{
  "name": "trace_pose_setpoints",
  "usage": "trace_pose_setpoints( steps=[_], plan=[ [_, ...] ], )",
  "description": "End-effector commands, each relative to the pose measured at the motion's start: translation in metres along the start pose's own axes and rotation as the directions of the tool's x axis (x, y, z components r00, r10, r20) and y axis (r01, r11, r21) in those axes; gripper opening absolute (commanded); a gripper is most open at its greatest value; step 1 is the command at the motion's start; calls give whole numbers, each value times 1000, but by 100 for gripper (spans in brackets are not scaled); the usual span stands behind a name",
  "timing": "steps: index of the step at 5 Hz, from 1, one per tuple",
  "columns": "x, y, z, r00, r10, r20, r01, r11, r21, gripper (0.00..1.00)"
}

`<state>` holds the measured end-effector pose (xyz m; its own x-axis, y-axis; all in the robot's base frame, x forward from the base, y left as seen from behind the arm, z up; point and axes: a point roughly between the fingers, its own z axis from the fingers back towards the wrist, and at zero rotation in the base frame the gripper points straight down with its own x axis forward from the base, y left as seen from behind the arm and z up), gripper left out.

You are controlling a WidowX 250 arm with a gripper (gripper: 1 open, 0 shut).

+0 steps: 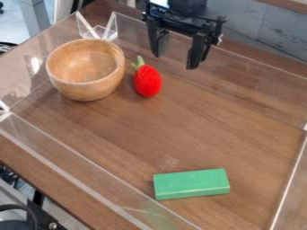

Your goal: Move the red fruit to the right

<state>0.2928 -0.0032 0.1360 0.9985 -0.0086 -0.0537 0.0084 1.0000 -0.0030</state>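
Observation:
The red fruit (147,80) is a small bright red strawberry-like toy with a green stem on top. It stands on the wooden tabletop just right of the wooden bowl (85,69), nearly touching it. My gripper (178,54) hangs above the table, up and to the right of the fruit, pointing down. Its two black fingers (196,52) are spread wide with nothing between them. It is apart from the fruit.
A green rectangular block (192,183) lies near the front right. Clear plastic walls (72,166) ring the wooden surface (216,126) on all sides. Open wood lies to the right of the fruit.

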Motion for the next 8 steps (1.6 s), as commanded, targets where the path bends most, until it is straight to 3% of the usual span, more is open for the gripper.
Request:
trace_pose_setpoints(
  steps=[1, 2, 4, 6, 8],
  plan=[
    [-6, 2, -9, 1000, -5, -26, 5, 1000, 2, 100],
    [-9, 14, -19, 999, 12, -38, -12, 1000, 6, 100],
    [-3, 36, -39, 992, 128, -13, -128, 992, 2, 100],
    [4, 22, -80, 998, 53, 23, -53, 999, 1, 100],
    [26, 36, -89, 997, 63, 46, -63, 998, 3, 100]
  ],
)
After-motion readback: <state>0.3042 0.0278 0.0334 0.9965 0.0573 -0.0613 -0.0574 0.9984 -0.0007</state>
